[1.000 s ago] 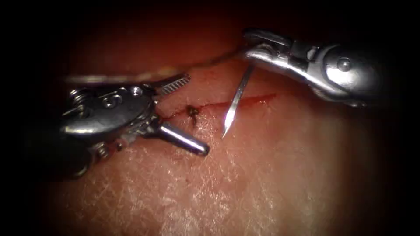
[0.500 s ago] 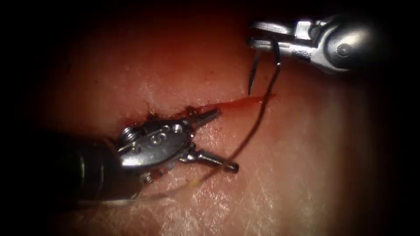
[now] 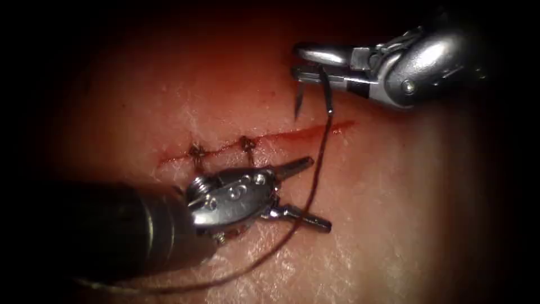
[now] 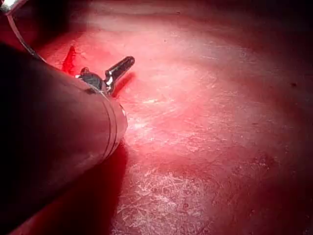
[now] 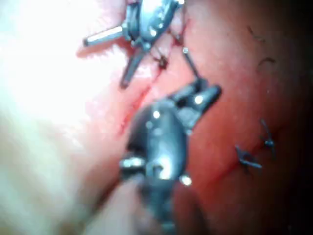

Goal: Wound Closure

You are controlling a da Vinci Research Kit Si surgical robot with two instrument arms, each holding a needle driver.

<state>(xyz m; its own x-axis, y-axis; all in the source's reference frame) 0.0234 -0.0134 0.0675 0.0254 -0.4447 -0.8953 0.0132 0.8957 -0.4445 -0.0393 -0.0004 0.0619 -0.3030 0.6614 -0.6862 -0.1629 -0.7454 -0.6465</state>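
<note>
My right tool point(image 3: 306, 70) clamps the needle point(image 3: 298, 97) mid-curve above the cut point(image 3: 292, 135), outside the tissue point(image 3: 394, 214); left tool's point(image 3: 306, 194) fingers spread, empty; regrip needs care.

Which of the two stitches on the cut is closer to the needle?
The right stitch: it lies nearer the needle than the left stitch.

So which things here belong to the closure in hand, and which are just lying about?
In the job:
- needle, held near mid-curve by right tool, clear of tissue
- thread
- cut
- left tool, open, holding nothing

Lying about:
- two finished stitches
- red fluid
</note>
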